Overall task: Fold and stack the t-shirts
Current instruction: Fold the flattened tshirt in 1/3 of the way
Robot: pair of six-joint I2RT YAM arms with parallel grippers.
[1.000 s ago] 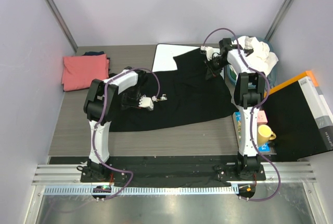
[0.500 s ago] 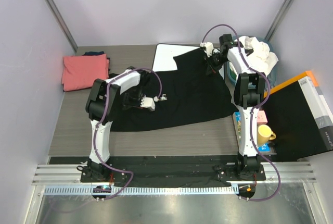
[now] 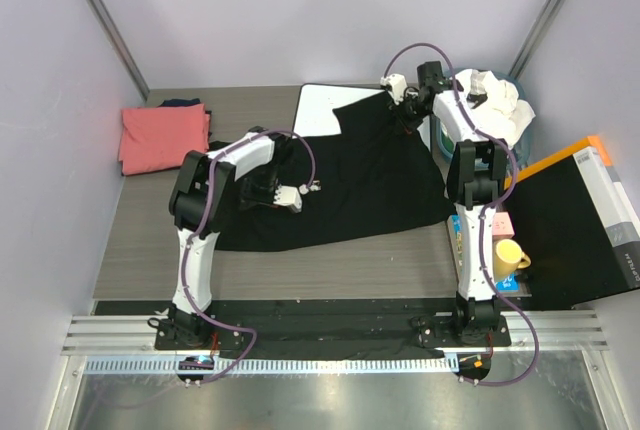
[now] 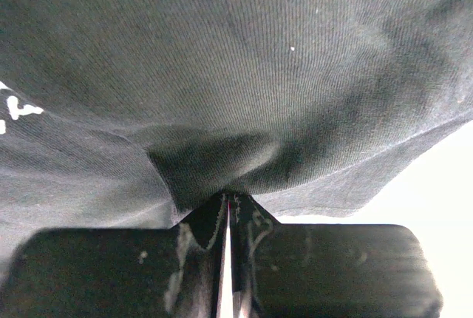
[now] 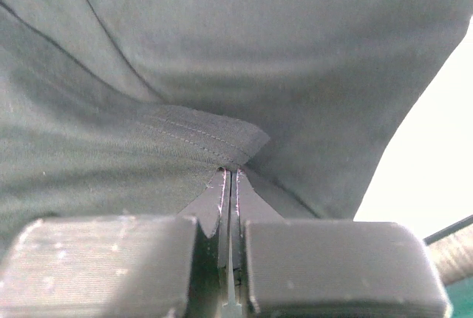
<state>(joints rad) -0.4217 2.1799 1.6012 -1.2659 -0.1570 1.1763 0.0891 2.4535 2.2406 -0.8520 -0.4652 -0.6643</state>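
The black t-shirt lies spread across the middle of the table, partly over the white board. My left gripper is shut on a pinch of the shirt near its left side; the left wrist view shows the jaws closed on a fold of the black cloth, with white script at the left. My right gripper is shut on the shirt's far edge; the right wrist view shows it pinching a stitched hem. A folded coral-pink t-shirt lies at the back left. White t-shirts are heaped at the back right.
A teal basket holds the white heap. A yellow mug, a pink box and a black-and-orange case sit along the right side. Grey walls close in left, right and behind.
My right gripper has moved toward the back wall with the shirt's far edge in it. My left gripper has shifted slightly right, still holding the cloth.
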